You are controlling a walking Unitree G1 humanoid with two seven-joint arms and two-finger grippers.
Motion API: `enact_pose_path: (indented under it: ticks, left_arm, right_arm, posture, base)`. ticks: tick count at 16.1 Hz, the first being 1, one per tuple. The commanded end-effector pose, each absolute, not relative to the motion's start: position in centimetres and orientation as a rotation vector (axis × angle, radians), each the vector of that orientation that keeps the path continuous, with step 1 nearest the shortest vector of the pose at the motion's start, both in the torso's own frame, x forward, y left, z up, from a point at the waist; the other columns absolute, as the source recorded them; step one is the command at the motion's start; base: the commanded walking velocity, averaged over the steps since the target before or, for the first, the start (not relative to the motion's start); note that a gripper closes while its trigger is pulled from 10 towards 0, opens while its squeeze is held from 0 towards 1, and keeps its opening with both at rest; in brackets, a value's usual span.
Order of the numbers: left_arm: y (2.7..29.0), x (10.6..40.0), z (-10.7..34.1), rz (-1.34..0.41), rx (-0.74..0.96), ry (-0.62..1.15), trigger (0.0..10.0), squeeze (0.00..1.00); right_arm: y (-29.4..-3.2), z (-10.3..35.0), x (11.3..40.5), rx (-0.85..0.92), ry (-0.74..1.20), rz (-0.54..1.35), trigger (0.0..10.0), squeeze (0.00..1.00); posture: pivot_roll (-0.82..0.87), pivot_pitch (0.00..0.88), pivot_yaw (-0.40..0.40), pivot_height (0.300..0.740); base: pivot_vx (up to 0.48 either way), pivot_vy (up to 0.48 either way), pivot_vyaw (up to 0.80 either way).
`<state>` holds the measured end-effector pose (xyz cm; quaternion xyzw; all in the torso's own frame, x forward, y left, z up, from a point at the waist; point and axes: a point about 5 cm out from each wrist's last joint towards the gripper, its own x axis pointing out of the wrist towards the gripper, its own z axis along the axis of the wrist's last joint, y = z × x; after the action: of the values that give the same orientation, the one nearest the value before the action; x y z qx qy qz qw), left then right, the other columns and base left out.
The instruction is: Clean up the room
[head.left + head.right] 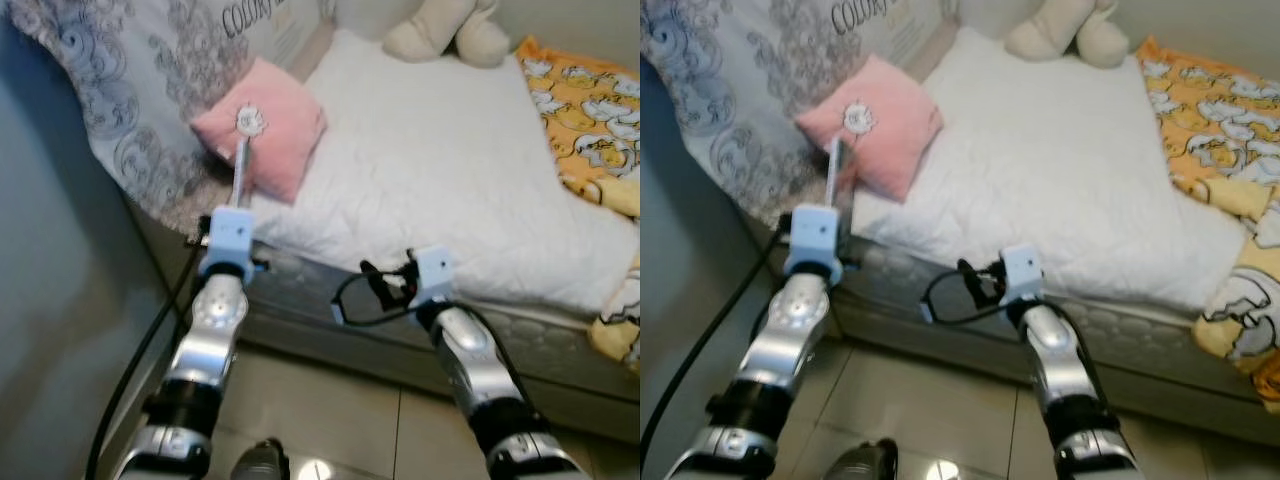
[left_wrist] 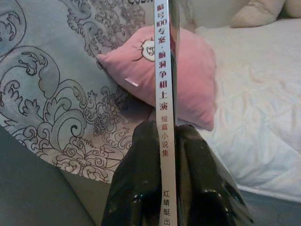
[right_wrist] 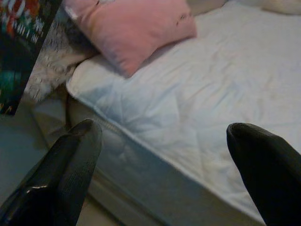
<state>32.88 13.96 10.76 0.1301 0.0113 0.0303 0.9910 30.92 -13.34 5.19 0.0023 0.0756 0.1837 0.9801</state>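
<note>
While the left gripper (image 2: 167,141) pinches a thin book (image 2: 164,94) upright by its spine near the bed's (image 1: 450,180) corner, ready to carry off, the right gripper's (image 3: 164,155) fingers gape wide.

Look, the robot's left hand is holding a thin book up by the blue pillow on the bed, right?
Almost: the pillow is pink, not blue, as the left eye view shows. The left hand does hold the thin book up by it, at the bed.

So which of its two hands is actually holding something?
The left hand, on the left arm near the pink pillow: it pinches a thin book edge-on. The right hand is spread open.
</note>
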Motion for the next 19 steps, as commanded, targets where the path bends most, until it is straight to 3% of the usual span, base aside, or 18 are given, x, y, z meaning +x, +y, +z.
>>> enact_pose_path:
  ticks: [1, 6, 10, 19]
  left_arm:
    - [13.7, 33.3, 11.8, 0.052, 0.264, -0.025, 10.0, 0.0]
    - [13.7, 33.4, 11.7, 0.031, 0.26, -0.009, 10.0, 0.0]
    - [11.9, 32.5, 10.9, -0.076, 0.222, 0.007, 10.0, 0.0]
    - [11.3, 32.9, 11.5, -0.09, 0.203, -0.013, 10.0, 0.0]
  right_arm:
    - [-13.4, 5.3, 30.9, 0.003, 0.144, 0.372, 10.0, 0.0]
    - [-13.8, 5.2, 30.9, 0.012, 0.143, 0.336, 10.0, 0.0]
    - [-13.9, 5.3, 30.7, 0.024, 0.126, 0.311, 10.0, 0.0]
    - [-14.1, 5.5, 30.7, 0.022, 0.118, 0.297, 10.0, 0.0]
  posture:
    - [0.07, 0.0, -0.014, 0.74]
    - [0.06, 0.0, 0.0, 0.74]
    - [0.04, 0.0, 0.019, 0.74]
    - [0.04, 0.0, 0.017, 0.74]
  base:
    - [0.0, 0.0, 0.44]
    - [0.0, 0.0, 0.27]
    - [0.0, 0.0, 0.0]
    - [0.474, 0.0, 0.0]
